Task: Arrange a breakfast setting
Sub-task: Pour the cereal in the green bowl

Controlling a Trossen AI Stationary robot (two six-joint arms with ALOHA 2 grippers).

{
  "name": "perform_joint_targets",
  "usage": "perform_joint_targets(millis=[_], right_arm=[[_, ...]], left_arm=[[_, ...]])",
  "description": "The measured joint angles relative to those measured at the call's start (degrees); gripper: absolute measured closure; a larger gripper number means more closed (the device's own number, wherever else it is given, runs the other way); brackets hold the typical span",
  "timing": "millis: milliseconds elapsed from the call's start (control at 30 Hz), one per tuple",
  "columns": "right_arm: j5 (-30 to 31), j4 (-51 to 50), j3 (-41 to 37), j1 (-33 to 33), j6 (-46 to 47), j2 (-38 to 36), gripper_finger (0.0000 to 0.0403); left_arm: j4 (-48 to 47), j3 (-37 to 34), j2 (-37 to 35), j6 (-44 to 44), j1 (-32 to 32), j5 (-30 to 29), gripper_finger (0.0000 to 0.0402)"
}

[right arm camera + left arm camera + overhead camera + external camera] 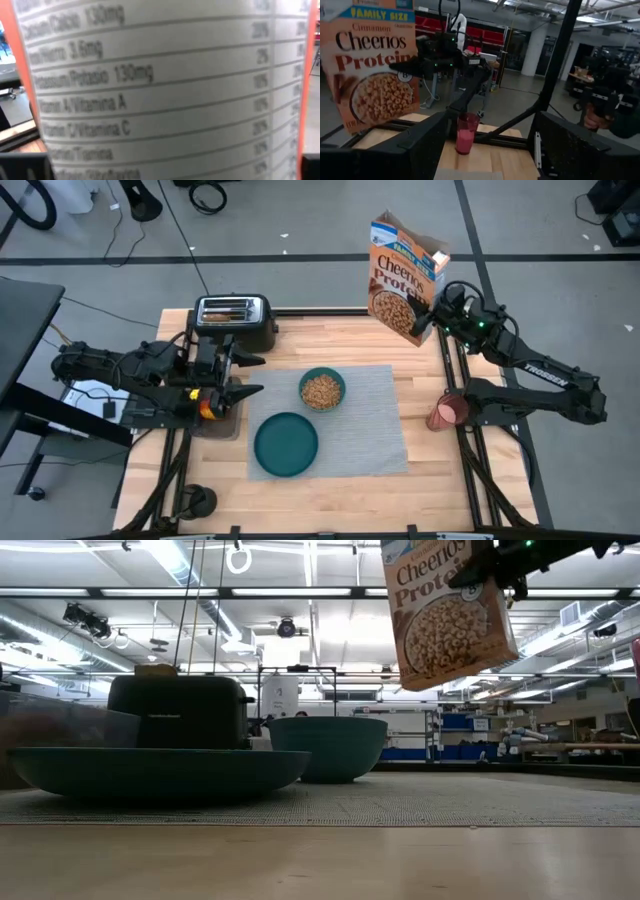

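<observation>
My right claw [428, 315] is clamped on the side of an orange family-size cardboard cereal box [405, 275], holding it up off the desk [330, 490] in the upper right of the high view. In the low view the box [450, 610] hangs clear above everything, tilted, in the upper right. My right wrist camera sees only the box's nutrition panel [160, 90] pressed close.

From that claw the smaller round teal bowl [322, 389] lies down and to the left in the high view, on the upper part of the grey ribbed rectangular placemat [370, 430]. It already holds brown cereal. The round teal plate [286, 444] sits below and left of the bowl on the same mat, empty. The pink translucent cup [446, 412] stands off the mat near the right edge of the desk, below my right claw and beside the right arm's base.

My left claw [245, 375] waits at centre left with its fingers apart, beside a black two-slot toaster [232, 320]; something orange [208, 405] sits beneath it, too hidden to name.

What matters next, I judge, is that the box, its long axis near upright, is already away from the bowl. The right arm alone holds it, and clear desk for setting it down lies at the upper right.
</observation>
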Motion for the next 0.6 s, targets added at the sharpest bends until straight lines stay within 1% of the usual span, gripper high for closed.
perform_joint_targets(millis=[167,267,333,467,600], right_arm=[[-0.04,2.98,-0.57,0.0,1.53,-0.39,0.0225],[0.25,4.17,-0.57,-0.63,1.38,-0.19,0.0225],[0.78,4.56,-1.3,-1.4,1.4,-0.04,0.0225],[-0.09,6.28,-3.91,-2.23,1.98,0.16,0.0225],[-0.6,11.76,-6.43,-2.19,0.14,0.22,0.0225]], left_arm=[[0.4,-0.23,0.0,3.63,-0.07,0.08,0.0088],[2.4,-3.49,-0.66,3.48,-0.31,0.09,0.0088],[6.87,-7.43,-1.56,3.03,-0.55,0.14,0.0088],[19.35,-15.7,-3.9,5.07,-2.19,0.17,0.0088],[24.7,-21.06,-5.2,5.18,-3.31,0.23,0.0088]])
